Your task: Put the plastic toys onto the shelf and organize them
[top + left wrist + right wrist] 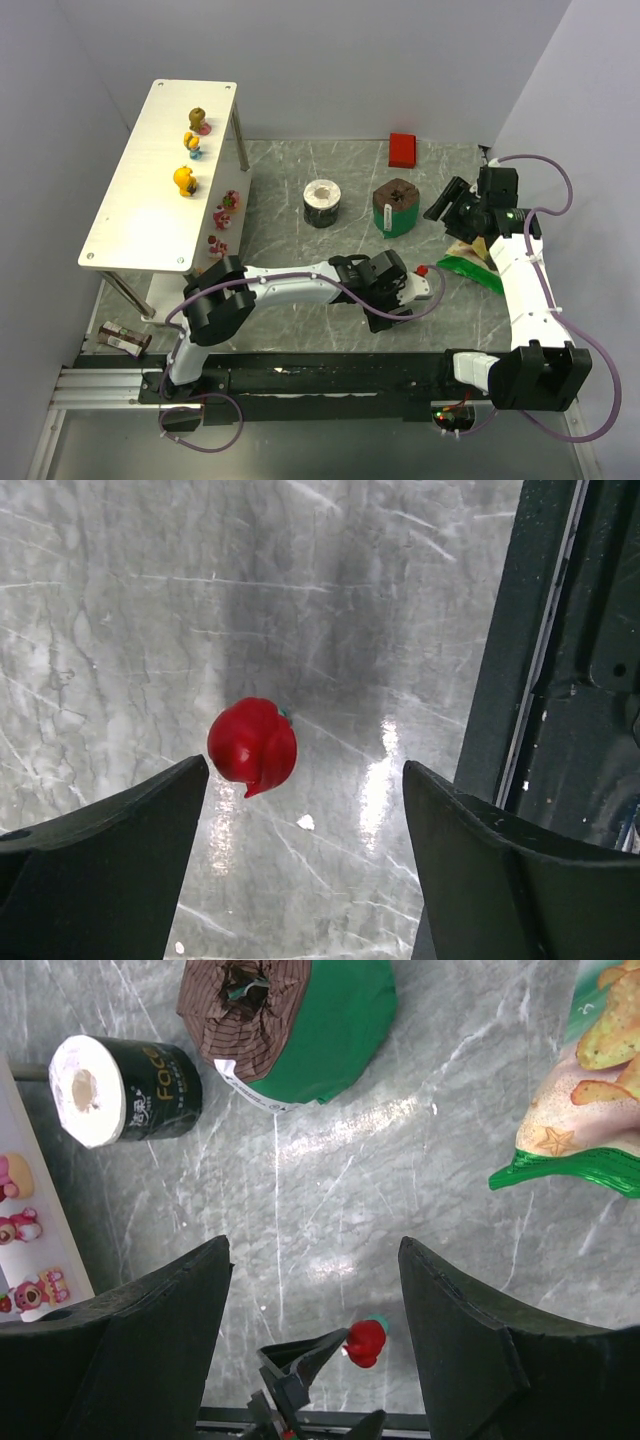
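Left gripper (303, 772) is spread wide, holding nothing. The little red toy (252, 746) sits on the worktop between its fingers, right of the middle, toward the near edge. Right gripper (312, 1248) hangs released too. The shelf (140, 215) is by the left edge.

The red toy (252, 746) on the tabletop (120, 630) shows only as a smooth rounded lump; its face and form cannot be made out. The green chip bag (585, 1090) runs off the right edge. The shelf (150, 190) top hides most of its lower tier, where pink toys (228, 206) peek out, shaped like little bears.
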Action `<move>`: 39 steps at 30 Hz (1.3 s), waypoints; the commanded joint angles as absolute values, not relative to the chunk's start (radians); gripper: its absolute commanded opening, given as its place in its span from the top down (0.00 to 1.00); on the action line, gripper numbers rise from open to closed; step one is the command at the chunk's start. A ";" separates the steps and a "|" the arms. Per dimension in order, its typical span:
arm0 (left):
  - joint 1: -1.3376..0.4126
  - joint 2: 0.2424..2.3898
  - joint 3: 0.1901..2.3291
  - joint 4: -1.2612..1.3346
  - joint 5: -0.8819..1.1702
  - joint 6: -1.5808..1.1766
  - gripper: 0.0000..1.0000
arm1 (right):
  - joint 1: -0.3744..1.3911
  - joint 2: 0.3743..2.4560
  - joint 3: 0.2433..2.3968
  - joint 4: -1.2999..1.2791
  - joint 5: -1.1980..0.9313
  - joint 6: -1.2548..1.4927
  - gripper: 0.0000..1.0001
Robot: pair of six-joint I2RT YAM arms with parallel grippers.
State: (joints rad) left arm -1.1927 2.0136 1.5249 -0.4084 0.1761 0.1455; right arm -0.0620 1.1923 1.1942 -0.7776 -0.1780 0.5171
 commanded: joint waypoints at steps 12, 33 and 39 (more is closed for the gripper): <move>-1.124 2.049 1.503 -0.313 0.225 0.164 0.26 | -0.080 1.181 1.264 -0.793 -0.179 0.492 0.25; -1.120 2.086 1.496 -0.270 0.287 0.140 0.35 | -0.083 1.204 1.269 -0.793 -0.181 0.492 0.26; -1.114 2.089 1.494 -0.239 0.275 0.130 0.41 | -0.083 1.212 1.273 -0.795 -0.183 0.491 0.26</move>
State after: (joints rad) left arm -1.1187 2.0861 1.4666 -0.2947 0.2539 0.1375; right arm -0.0765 1.2076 1.2270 -0.7948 -0.1844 0.5030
